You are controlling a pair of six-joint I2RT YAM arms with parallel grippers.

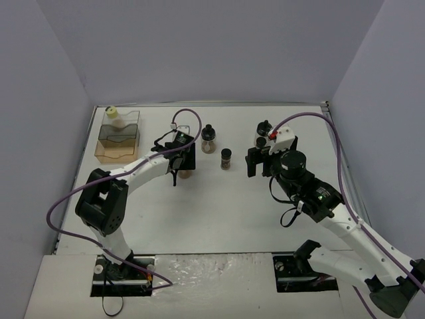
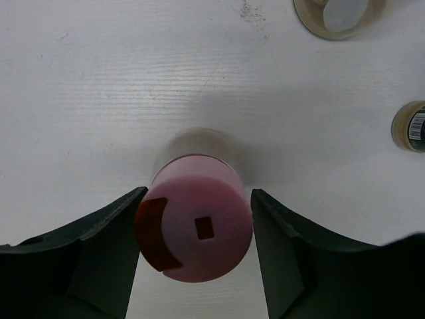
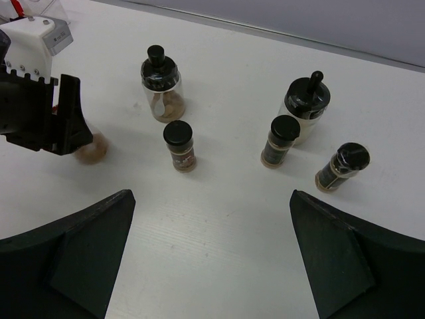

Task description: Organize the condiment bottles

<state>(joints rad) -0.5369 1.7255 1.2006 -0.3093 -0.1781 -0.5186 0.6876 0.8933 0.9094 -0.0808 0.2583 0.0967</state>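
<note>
A pink-capped jar stands between the fingers of my left gripper; both fingers touch its cap. From above, the left gripper covers this jar. A knob-topped jar and a small black-capped jar stand to its right. A yellow-capped jar sits in the rack. My right gripper is wide open and empty above the table. Ahead of it stand two knob-topped jars and three small black-capped jars.
The wooden-and-clear rack stands at the back left, by the wall. The right gripper hovers near the jars at the back right. Purple cables loop over both arms. Grey walls enclose the table on three sides.
</note>
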